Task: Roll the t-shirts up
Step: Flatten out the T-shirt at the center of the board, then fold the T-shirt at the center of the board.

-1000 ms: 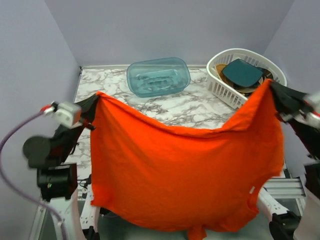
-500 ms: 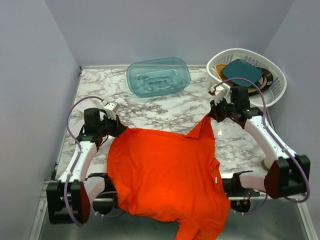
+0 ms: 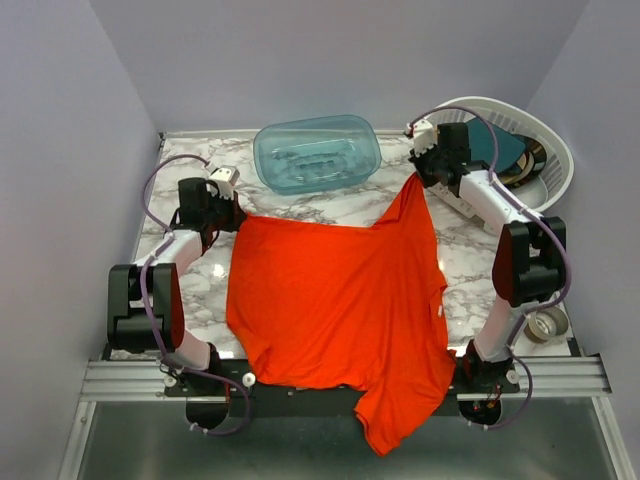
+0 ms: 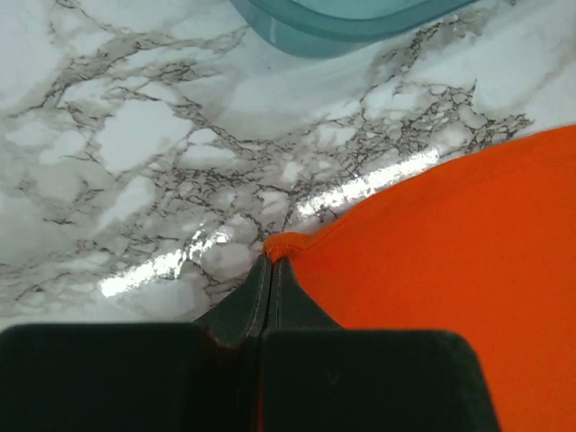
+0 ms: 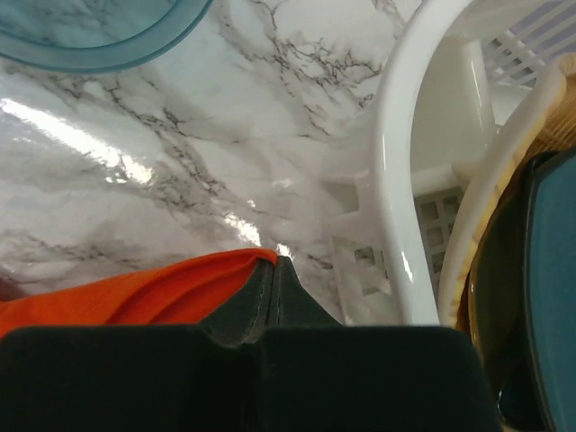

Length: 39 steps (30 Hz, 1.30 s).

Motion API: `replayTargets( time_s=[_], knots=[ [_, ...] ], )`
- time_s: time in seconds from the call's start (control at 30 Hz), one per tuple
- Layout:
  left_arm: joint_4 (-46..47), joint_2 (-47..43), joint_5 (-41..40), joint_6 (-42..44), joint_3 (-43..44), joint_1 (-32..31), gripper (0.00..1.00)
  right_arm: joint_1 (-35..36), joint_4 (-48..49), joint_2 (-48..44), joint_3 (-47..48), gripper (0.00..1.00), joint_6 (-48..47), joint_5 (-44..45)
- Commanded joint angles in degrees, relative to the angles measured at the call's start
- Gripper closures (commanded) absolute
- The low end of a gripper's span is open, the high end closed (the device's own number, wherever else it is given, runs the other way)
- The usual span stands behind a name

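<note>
The red-orange t-shirt (image 3: 335, 310) lies spread over the marble table, its near part draping over the front edge. My left gripper (image 3: 232, 215) is shut on the shirt's far left corner (image 4: 286, 245), low over the table. My right gripper (image 3: 418, 178) is shut on the far right corner (image 5: 243, 263), which is pulled up into a peak next to the white basket. In both wrist views the jaws are pressed together with a fold of orange cloth at their tips.
A teal plastic tub (image 3: 317, 153) stands at the back centre, just beyond the shirt's far edge. A white laundry basket (image 3: 497, 148) holding dark items sits at the back right, close to my right gripper. A small round metal object (image 3: 545, 325) lies at the right edge.
Both arms carried the shirt from hanging high in the air down and away, laying it on the table. The grippers now reach farther back, the right one near the basket.
</note>
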Motion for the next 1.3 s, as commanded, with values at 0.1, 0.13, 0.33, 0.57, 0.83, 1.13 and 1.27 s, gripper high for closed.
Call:
replayTargets(
  time_s=[0.1,0.13,0.33,0.57,0.83,1.13,1.27],
  knots=[
    [2.19,3.72,-4.75,1.33,5.44,1.27,1.00,0.23,4.21,5.72,3.85,1.00,-5.44,6.21],
    [2.02,3.72,-5.45,1.42,5.70,1.53,1.00,0.32,4.38,5.90,3.76,1.00,-5.52,6.29],
    [-2.54,2.40,-7.91,2.82,8.95,3.91,1.00,0.50,6.05,10.28,6.47,0.99,-7.72,11.03],
    [-5.02,0.38,-8.09,5.46,7.90,4.96,1.00,2.43,7.20,16.70,13.16,1.00,-9.13,12.44],
    [-4.66,2.40,-12.05,7.22,9.39,5.14,1.00,4.28,7.28,21.37,18.17,1.00,-10.88,15.17],
    [-5.02,4.60,-7.13,6.60,11.33,5.14,1.00,4.28,7.90,17.60,13.61,1.00,-11.76,15.96],
    [-7.03,3.89,-3.79,7.57,10.80,5.23,1.00,4.28,4.05,14.34,12.99,1.00,-10.37,14.47]
  ],
)
